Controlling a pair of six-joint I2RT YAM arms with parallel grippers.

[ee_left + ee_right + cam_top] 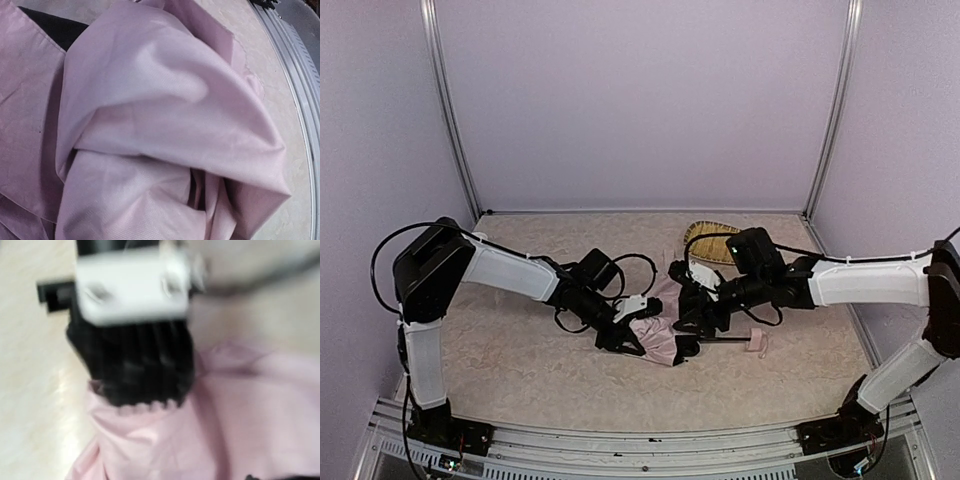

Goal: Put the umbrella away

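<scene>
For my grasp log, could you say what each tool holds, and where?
Left tool seems to pinch the umbrella by its canopy; right tool: cannot tell.

One pale pink folding umbrella (655,338) with one small pink handle (757,342). One oval woven bamboo tray (712,240). Two white-and-black robot arms: the left arm (510,270) and the right arm (865,282). One beige marbled desk (520,370).

woven tray (706,238): far right of marbled table (520,370) | pale walls (640,100) | metal posts (450,110)
</scene>
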